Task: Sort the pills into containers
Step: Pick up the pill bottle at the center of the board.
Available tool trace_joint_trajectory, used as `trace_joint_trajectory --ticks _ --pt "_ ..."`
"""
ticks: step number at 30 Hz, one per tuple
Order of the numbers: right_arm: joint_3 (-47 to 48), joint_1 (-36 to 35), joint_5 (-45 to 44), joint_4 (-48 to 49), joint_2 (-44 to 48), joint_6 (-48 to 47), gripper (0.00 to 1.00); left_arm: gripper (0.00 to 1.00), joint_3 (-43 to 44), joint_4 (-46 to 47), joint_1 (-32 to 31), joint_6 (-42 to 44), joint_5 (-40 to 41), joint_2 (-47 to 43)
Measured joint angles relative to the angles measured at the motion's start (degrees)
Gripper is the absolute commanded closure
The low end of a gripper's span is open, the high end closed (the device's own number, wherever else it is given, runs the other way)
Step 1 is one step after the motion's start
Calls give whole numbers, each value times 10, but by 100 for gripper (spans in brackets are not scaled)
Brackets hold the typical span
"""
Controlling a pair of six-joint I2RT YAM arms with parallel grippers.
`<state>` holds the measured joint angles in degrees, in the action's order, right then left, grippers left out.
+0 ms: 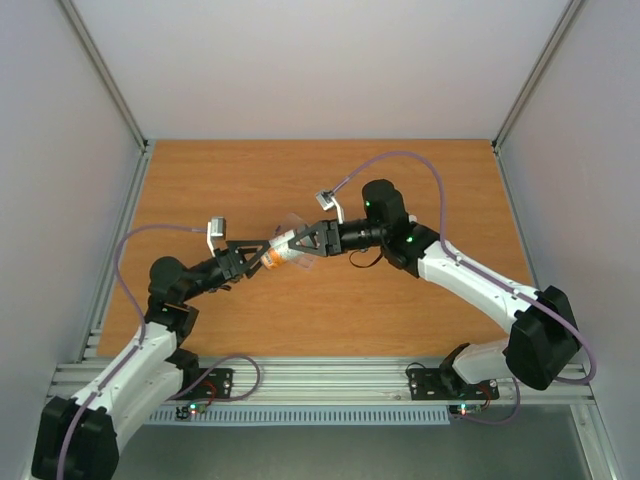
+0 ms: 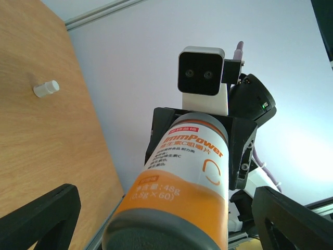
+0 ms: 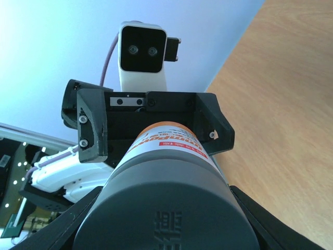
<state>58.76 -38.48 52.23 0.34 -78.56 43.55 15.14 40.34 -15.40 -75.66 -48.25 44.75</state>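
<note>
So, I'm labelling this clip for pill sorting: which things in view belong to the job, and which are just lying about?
Job: orange-labelled bottle, its grey cap, right tool gripping the cap end, left tool open around the base.
Lying about: small white cylinder on the table.

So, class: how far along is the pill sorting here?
Done: nothing visible; no pills or pill box in view. In hand: the right gripper clamps the dark cap of the orange-labelled supplement bottle, cap still on; the left gripper stands open around its base. Left: uncapping, tipping pills out, sorting them.
</note>
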Motion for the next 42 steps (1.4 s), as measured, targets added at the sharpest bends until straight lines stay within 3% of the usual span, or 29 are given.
trace_joint_trajectory --ticks 8,14,30,42 --pt "-7 -25 -3 33 0 26 81 18 -14 -2 -1 -19 -3 -54" --pt "-10 -38 -10 47 0 37 82 18 -17 -16 -4 -22 -3 -89" --pt "-9 -66 -36 56 -10 46 83 28 -17 -89 -23 1 -4 -123" --pt "-7 -67 -30 65 -16 51 84 49 -17 -96 -34 12 0 -121"
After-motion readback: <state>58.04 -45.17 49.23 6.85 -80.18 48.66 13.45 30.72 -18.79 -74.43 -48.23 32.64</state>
